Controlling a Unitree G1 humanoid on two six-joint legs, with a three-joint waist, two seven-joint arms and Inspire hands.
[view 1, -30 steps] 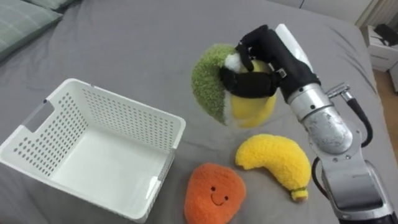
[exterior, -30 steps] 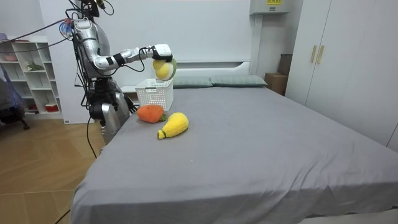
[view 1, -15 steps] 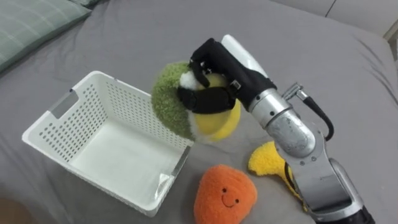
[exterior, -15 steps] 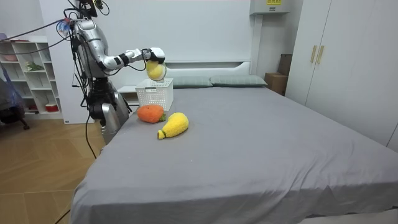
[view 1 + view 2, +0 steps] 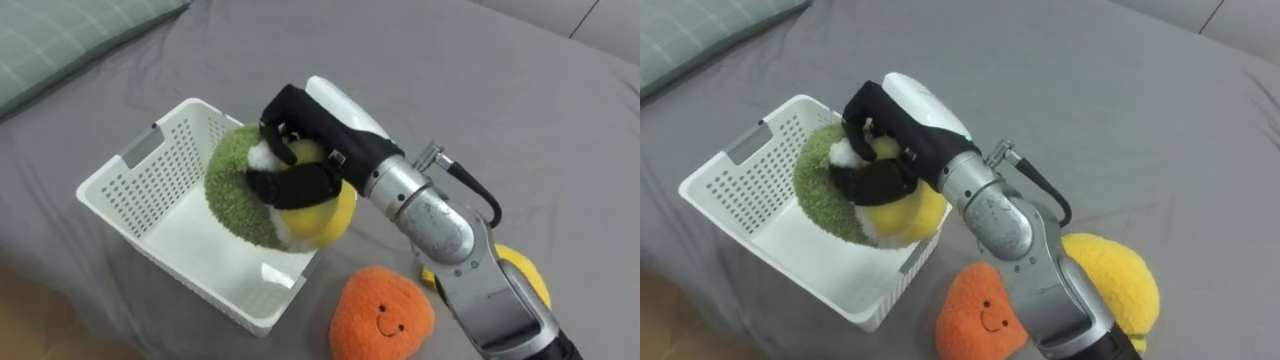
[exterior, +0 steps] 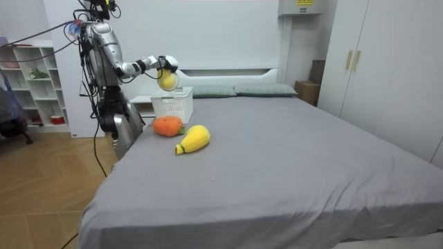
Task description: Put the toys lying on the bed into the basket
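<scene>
Left eye view: my right hand (image 5: 300,135), fingers curled round the green-and-yellow plush toy (image 5: 235,198), holds it above the white basket (image 5: 125,188) near the side edge of the bed (image 5: 500,90), presumably so release drops it inside; orange plush (image 5: 380,312) lies beside.

Yellow plush (image 5: 530,280) mostly behind robot arm; orange plush (image 5: 380,315) cut by bottom edge; green-yellow plush (image 5: 235,190) hides basket (image 5: 150,170) corner.

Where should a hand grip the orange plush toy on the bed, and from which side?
Probably across its rounded body, from above: the orange plush toy lies flat, face up, on the bed, with the white basket close beside it.
</scene>
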